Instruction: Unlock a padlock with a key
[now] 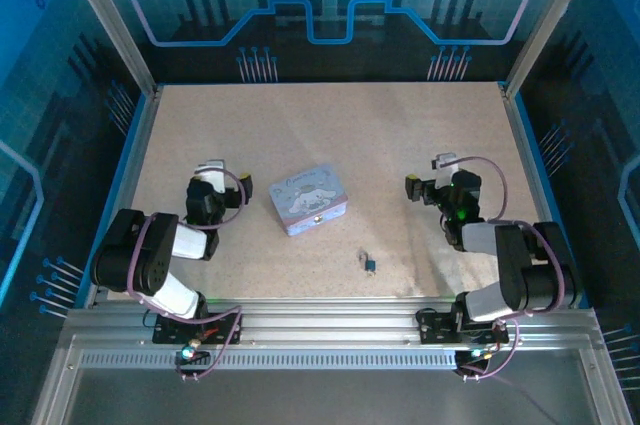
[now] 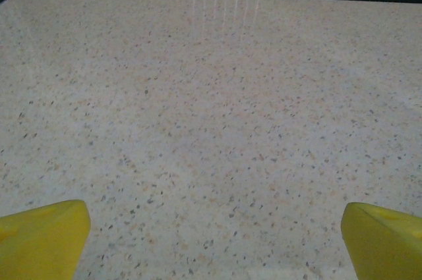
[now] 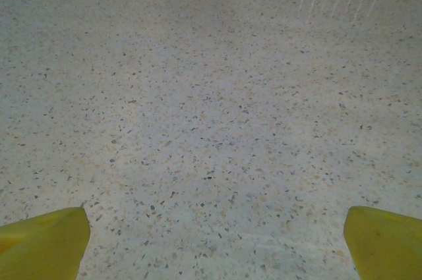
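Note:
The tiny dark padlock (image 1: 369, 264) with a bluish glint lies on the speckled table near the front, between the two arms. A thin dark sliver, the key (image 1: 362, 253), sits right against its upper left; I cannot tell whether they touch. My left gripper (image 1: 209, 171) rests at the left, well away from both. My right gripper (image 1: 441, 167) rests at the right, also apart from them. In the left wrist view the yellow fingertips (image 2: 46, 237) stand wide apart over bare table, and the right wrist view shows the same wide gap between its fingertips (image 3: 386, 237).
A pale blue cartoon tin (image 1: 308, 199) lies mid-table, between the arms and behind the padlock. Blue rails edge the table (image 1: 330, 125) on the left, right and back. The aluminium frame (image 1: 320, 317) runs along the front.

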Controlling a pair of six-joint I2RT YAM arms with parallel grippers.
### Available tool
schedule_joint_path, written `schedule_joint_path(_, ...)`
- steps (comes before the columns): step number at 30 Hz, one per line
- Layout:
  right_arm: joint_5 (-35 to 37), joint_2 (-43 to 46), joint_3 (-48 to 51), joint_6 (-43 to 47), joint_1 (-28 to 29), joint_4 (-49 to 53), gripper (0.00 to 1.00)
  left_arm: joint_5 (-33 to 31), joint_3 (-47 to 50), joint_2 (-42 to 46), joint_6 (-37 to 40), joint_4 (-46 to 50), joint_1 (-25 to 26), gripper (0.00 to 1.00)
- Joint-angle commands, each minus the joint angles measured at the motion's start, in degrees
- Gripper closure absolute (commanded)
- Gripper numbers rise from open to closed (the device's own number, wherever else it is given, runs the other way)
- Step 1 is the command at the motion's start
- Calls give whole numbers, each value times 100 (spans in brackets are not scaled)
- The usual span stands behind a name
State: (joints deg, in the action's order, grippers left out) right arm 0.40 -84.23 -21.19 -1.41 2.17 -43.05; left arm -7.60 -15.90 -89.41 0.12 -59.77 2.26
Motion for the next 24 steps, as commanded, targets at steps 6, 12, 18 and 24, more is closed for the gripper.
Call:
schedule_joint_path(6, 127, -182, -392, 161, 43, 66, 0, 537, -607, 55, -65, 704, -290, 1)
schedule_joint_path(12, 193, -191, -395, 194, 83, 55, 0, 527, -605, 47, -52, 722, -286, 1)
schedule_joint_path(18, 191, -191, -395, 195, 87, 51, 0, 576, -610, 55, -3, 739, -253, 1)
schedule_joint_path(24, 192, -189, -394, 196, 90, 51, 0, 589, -625, 53, -2, 749, -255, 1)
